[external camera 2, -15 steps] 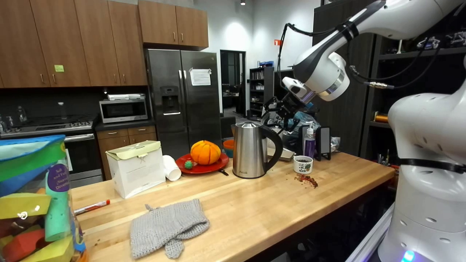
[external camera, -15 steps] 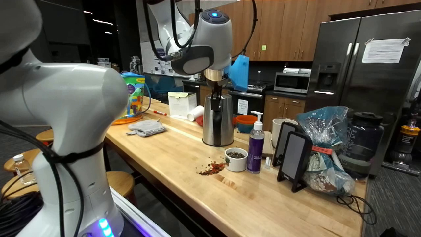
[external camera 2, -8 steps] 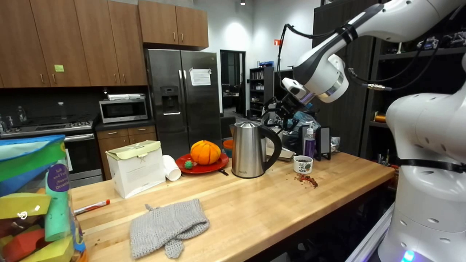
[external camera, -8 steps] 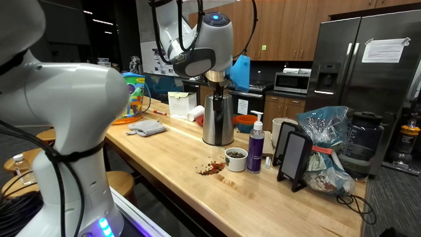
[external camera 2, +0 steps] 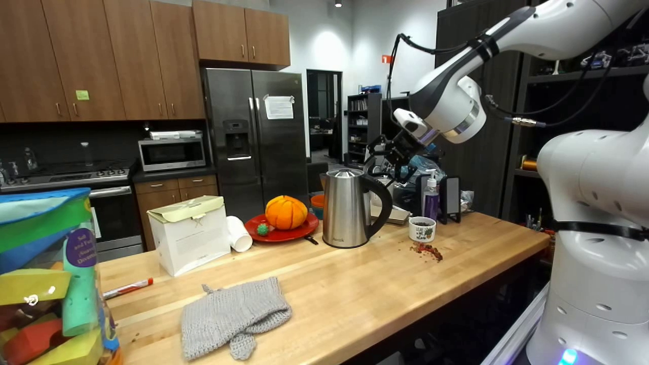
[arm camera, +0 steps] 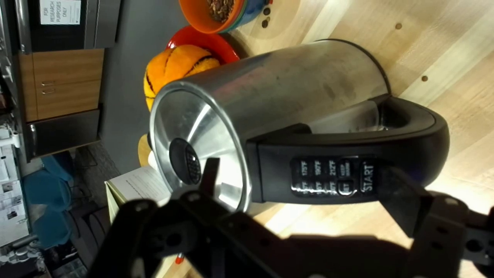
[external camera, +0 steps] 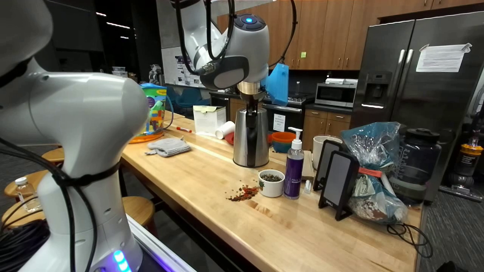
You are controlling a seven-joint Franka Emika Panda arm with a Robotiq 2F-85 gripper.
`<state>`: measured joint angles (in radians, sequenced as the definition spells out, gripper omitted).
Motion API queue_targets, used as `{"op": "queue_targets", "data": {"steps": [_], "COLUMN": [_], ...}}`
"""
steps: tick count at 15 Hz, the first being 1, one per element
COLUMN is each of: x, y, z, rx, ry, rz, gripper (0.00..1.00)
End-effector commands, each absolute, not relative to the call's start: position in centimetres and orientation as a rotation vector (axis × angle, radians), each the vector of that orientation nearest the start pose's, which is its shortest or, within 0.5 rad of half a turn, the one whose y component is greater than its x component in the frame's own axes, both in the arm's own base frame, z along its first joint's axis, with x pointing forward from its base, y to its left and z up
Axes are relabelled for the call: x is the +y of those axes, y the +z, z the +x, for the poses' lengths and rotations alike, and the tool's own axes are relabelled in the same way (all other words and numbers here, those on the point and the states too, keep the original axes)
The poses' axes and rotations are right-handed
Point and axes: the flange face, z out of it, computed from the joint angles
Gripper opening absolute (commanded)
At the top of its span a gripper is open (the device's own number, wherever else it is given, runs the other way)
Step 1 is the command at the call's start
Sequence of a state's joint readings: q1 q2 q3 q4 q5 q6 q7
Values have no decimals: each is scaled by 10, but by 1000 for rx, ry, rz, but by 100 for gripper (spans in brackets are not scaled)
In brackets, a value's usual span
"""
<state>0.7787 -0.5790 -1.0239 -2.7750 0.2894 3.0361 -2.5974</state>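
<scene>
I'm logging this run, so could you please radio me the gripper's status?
Gripper open by kettle handle, contact unclear. Kettle upright on countertop. Nothing seen between gripper and handle.

Reference item: kettle (external camera 2: 346, 210), upright on the countertop (external camera 2: 355, 289). Positions below are relative to the kettle, as seen in an exterior view. Left: plate (external camera 2: 281, 236), with the pumpkin (external camera 2: 285, 213) on it. Farther left: cup (external camera 2: 239, 234), lying on its side, then box (external camera 2: 191, 239). Left front: cloth (external camera 2: 230, 317). Left rear: bowls (external camera 2: 318, 201). Right: ramekin (external camera 2: 422, 232); flake pile (external camera 2: 428, 250), slightly to the front. Right rear: pump bottle (external camera 2: 431, 203). In the wrist view, the gripper (arm camera: 297, 175) is just beside the handle (arm camera: 417, 146) of the kettle; contact is indeterminate.
</scene>
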Motion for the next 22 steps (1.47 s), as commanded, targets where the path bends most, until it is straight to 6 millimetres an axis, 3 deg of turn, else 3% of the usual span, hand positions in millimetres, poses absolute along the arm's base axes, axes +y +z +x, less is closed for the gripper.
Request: {"op": "queue_targets", "data": {"steps": [1, 22], "x": [-110, -107], "y": [369, 369], "z": [403, 406], "rx": [2173, 2184], "ry": [930, 933], "rz": [1368, 1336], "gripper": [100, 100]}}
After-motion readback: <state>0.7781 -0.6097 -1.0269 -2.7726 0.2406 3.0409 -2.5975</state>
